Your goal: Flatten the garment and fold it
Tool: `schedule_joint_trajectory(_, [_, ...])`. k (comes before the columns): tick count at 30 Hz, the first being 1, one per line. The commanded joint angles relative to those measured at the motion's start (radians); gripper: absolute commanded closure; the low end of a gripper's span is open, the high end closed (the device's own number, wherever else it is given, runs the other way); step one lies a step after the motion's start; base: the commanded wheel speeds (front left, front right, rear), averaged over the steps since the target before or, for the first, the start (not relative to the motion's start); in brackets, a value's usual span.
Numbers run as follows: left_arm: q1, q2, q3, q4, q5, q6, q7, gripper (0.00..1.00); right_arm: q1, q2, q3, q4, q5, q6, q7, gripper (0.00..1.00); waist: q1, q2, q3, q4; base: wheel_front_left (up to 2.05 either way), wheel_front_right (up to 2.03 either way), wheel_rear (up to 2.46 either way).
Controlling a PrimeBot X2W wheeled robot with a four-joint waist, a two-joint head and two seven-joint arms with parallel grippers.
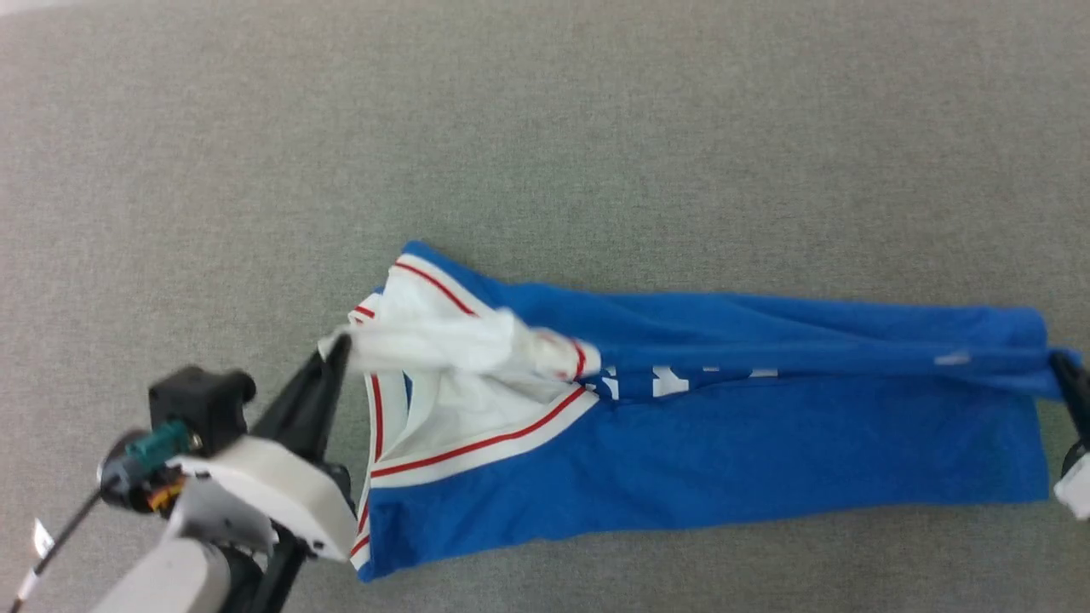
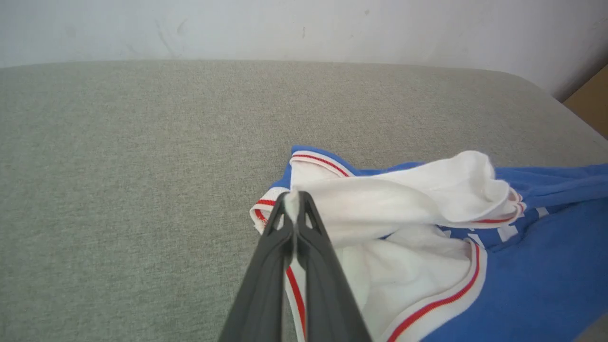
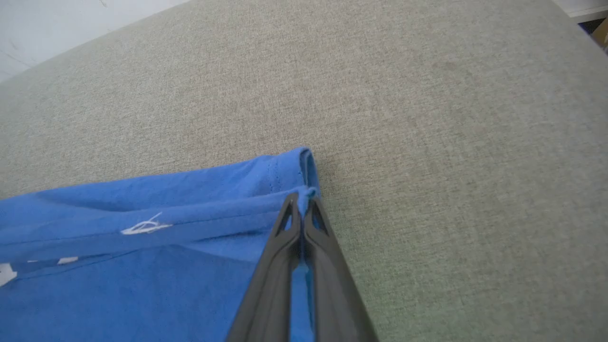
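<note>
The garment (image 1: 707, 443), a royal-blue jersey with white sleeves and red-striped trim, lies stretched sideways across the grey cloth surface (image 1: 545, 128), its upper long edge doubled over toward the middle. My left gripper (image 1: 341, 345) is shut on the white sleeve edge at the garment's left end; white fabric (image 2: 293, 209) shows pinched between its tips. My right gripper (image 1: 1058, 358) sits at the far right, shut on the blue hem corner (image 3: 304, 190). The garment hangs taut between the two grips.
The grey cloth surface (image 2: 142, 166) spreads wide on all sides of the garment. A pale wall (image 2: 304, 28) rises beyond its far edge, and a brown corner (image 2: 591, 102) shows past the surface's right end in the left wrist view.
</note>
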Motion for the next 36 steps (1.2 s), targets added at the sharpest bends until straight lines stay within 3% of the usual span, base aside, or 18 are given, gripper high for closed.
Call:
schedule_joint_trajectory(1, [0.014,-0.004,0.001,0.01,-0.011,0.002,-0.014,1.0,0.013,0.007,-0.001,0.007,-0.004,-0.002,-0.011,1.0,0.0003,-0.0001,-0.006,0.001,0.0,0.0,0.0])
schedule_joint_trajectory(5, [0.015,-0.023,-0.036,0.078,-0.021,-0.026,0.002,1.0,0.018,0.022,0.019,0.035,-0.019,-0.002,-0.027,1.0,0.0003,-0.0001,-0.017,0.0,0.0,0.0,0.0])
schedule_joint_trajectory(8, [-0.011,-0.041,-0.065,0.146,-0.022,-0.046,0.027,0.77,0.001,0.03,0.042,0.063,-0.035,-0.002,-0.033,1.0,0.0003,-0.0001,-0.024,-0.004,0.0,0.0,0.0])
schedule_joint_trajectory(10, [-0.029,-0.058,-0.082,0.192,-0.023,-0.06,0.036,0.74,-0.013,0.033,0.059,0.082,-0.041,-0.002,-0.035,1.0,0.0003,-0.0001,-0.025,-0.007,0.0,0.0,0.0])
schedule_joint_trajectory(11, [-0.037,-0.069,-0.084,0.211,-0.028,-0.064,0.036,0.69,-0.019,0.035,0.065,0.091,-0.043,-0.002,-0.036,0.92,0.0003,-0.0001,-0.026,-0.008,0.0,0.0,0.0])
schedule_joint_trajectory(12, [-0.037,-0.069,-0.084,0.211,-0.028,-0.064,0.036,0.69,-0.019,0.035,0.065,0.091,-0.043,-0.002,-0.036,0.92,0.0003,-0.0001,-0.026,-0.008,0.0,0.0,0.0])
schedule_joint_trajectory(14, [-0.053,-0.083,-0.09,0.247,-0.028,-0.069,0.035,0.55,-0.03,0.038,0.074,0.107,-0.045,-0.002,-0.039,0.5,0.0003,-0.0001,-0.026,-0.009,0.0,0.0,0.0])
schedule_joint_trajectory(15, [-0.06,-0.091,-0.091,0.261,-0.029,-0.069,0.032,0.23,-0.034,0.039,0.077,0.115,-0.045,-0.002,-0.039,0.0,0.0003,-0.0001,-0.026,-0.009,0.0,0.0,0.0])
schedule_joint_trajectory(16, [-0.065,-0.1,-0.089,0.273,-0.032,-0.068,0.027,0.0,-0.038,0.039,0.08,0.122,-0.044,-0.002,-0.041,0.0,0.0003,-0.0001,-0.027,-0.01,0.0,0.0,0.0])
schedule_joint_trajectory(20, [-0.067,-0.123,-0.079,0.291,-0.039,-0.06,0.001,0.0,-0.032,0.04,0.082,0.112,-0.029,-0.002,-0.048,0.0,0.0003,-0.0001,-0.039,-0.012,0.0,0.0,0.0])
schedule_joint_trajectory(23, [-0.04,-0.126,-0.045,0.262,-0.043,-0.028,-0.051,0.0,-0.008,0.041,0.068,0.069,-0.005,-0.002,-0.04,0.0,0.0003,-0.0001,-0.055,-0.012,0.0,0.0,0.0])
schedule_joint_trajectory(27, [0.034,-0.121,0.03,0.164,-0.032,0.054,-0.161,0.0,0.036,0.047,0.02,-0.004,0.008,-0.002,-0.027,0.0,0.0003,-0.0001,-0.072,-0.013,0.0,0.0,0.0])
schedule_joint_trajectory(32, [0.129,-0.119,0.117,0.022,0.064,0.193,-0.271,0.0,0.067,0.067,-0.042,-0.039,-0.04,-0.002,0.021,0.0,0.0003,-0.0001,-0.073,-0.004,0.0,0.0,0.0])
schedule_joint_trajectory(36, [0.168,-0.119,0.117,-0.046,0.167,0.248,-0.286,0.0,0.061,0.086,-0.065,-0.022,-0.068,-0.002,0.063,0.0,0.0003,-0.0001,-0.056,0.017,0.0,0.0,0.0])
